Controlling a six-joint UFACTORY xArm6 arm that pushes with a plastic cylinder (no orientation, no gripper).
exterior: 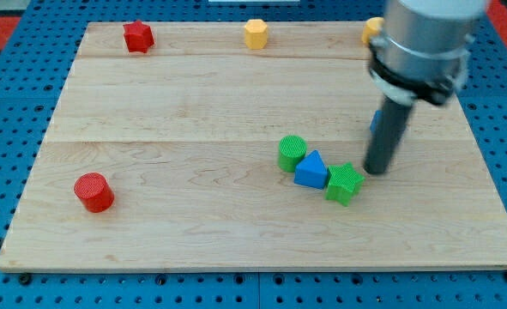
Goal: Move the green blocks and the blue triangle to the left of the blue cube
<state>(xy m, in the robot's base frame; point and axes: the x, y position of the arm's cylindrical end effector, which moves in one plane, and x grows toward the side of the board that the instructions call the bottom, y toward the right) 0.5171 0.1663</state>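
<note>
nearest sits the red cylinder. two green blocks and one blue triangle are bunched together, touching. no fingers are had; my tip is placed just right of them. the blue cube is mostly hidden behind the rod. a push leftward is needed next

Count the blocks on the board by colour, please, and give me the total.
Red: 2, a star and a cylinder.
Yellow: 2, one at the view's top, one partly hidden by the arm.
Green: 2, a cylinder and a star-like block.
Blue: 2, a triangle and a sliver behind the rod.
Total: 8.
My tip is just right of the star-like green block.
</note>
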